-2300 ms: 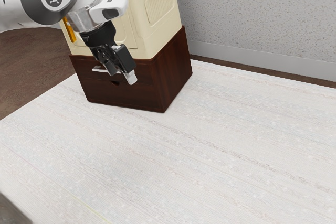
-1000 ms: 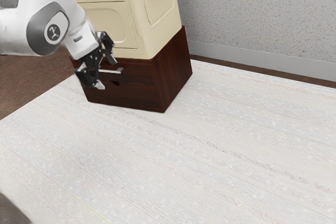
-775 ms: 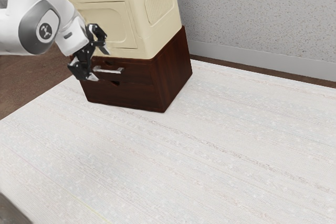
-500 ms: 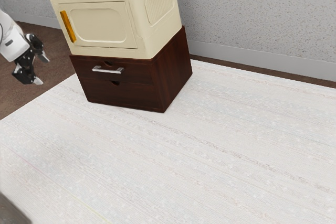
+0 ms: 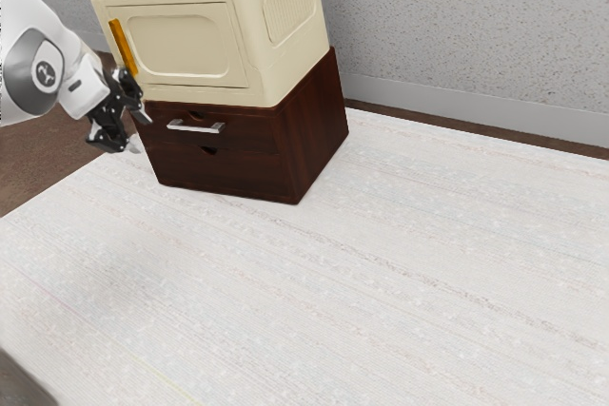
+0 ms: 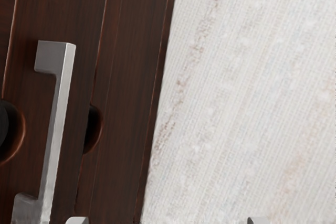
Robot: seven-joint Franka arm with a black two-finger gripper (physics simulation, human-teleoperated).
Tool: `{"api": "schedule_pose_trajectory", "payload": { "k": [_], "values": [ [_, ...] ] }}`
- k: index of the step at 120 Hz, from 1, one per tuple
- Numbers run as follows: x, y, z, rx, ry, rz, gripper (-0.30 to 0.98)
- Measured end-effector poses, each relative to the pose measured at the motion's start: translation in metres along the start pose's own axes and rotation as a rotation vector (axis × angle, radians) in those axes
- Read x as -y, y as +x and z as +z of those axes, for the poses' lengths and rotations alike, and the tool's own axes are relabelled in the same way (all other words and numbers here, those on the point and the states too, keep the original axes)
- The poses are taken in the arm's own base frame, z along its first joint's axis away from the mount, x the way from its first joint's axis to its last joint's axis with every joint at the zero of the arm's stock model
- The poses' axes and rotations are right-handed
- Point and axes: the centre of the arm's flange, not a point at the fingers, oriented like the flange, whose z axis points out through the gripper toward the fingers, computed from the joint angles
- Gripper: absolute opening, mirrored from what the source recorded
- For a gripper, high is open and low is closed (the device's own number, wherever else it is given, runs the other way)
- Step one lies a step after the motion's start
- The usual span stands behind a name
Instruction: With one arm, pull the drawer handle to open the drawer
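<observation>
Hovering near the silver handle [image 6: 59,114], claw [image 5: 141,133] spread wide and empty, drawer [image 5: 249,132] apparently closed

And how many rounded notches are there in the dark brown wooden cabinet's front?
2: an upper rounded notch just above the silver metal bar handle, and a lower rounded notch below it.

Gry wall [image 5: 457,35] stands behind cream box [image 5: 186,42] w/ orange hdl [image 5: 124,48].
</observation>
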Motion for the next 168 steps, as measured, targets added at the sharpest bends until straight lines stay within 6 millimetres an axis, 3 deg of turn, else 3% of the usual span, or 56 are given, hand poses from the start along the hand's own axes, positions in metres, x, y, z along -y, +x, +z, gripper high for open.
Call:
{"api": "schedule_pose_trajectory", "payload": {
  "k": [37, 99, 168],
  "values": [
    [0.015, 0.000, 0.027, 0.025, 0.047, 0.031, 0.29],
    [0.045, 0.019, 0.067, 0.004, 0.105, 0.058, 0.27],
    [0.045, 0.024, 0.090, -0.009, 0.086, 0.062, 0.24]
  ]
}}
